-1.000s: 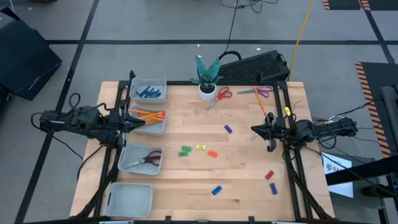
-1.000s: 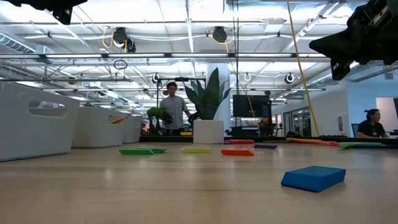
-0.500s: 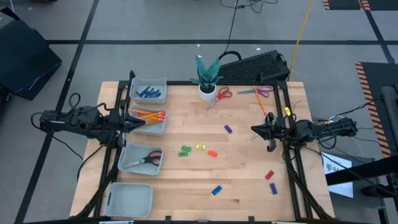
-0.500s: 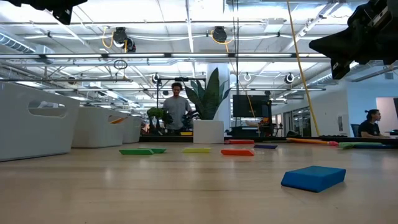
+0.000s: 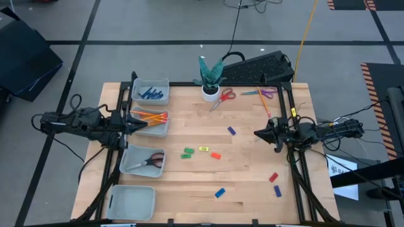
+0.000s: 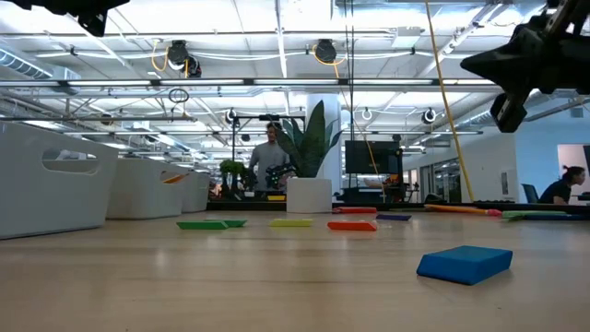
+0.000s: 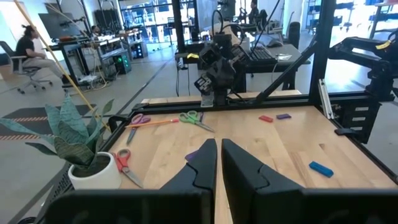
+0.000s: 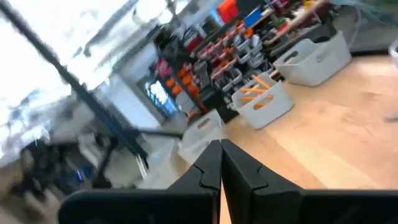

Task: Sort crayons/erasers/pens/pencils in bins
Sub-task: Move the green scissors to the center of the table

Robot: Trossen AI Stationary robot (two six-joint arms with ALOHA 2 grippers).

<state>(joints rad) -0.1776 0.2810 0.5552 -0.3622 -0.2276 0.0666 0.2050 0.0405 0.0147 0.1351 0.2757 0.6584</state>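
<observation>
Four pale bins stand in a row along the table's left edge: one with dark blue pens (image 5: 151, 94), one with orange pencils (image 5: 151, 117), one with scissors (image 5: 150, 161), and a bare one (image 5: 132, 202). Another orange pencil (image 5: 265, 104) lies at the far right. Several erasers lie flat on the wood: green (image 5: 187, 152), yellow (image 5: 204, 149), red (image 5: 216, 156), blue (image 5: 219, 193) and others. My left gripper (image 5: 142, 125) hangs shut above the pencil bin's near-left part. My right gripper (image 5: 259, 133) is shut in the air at the table's right side, nothing between its fingers.
A white plant pot (image 5: 210, 93) stands at the far edge, with red-handled scissors (image 5: 223, 97) beside it and more scissors (image 5: 265, 93) at the far right. A dark keyboard (image 5: 262, 66) lies beyond the table. The table's black frame (image 5: 291, 113) runs along both sides. People are in the room behind.
My right gripper has turned about its wrist and stayed in nearly the same place, staying shut. A person in the room behind has walked a little to the right.
</observation>
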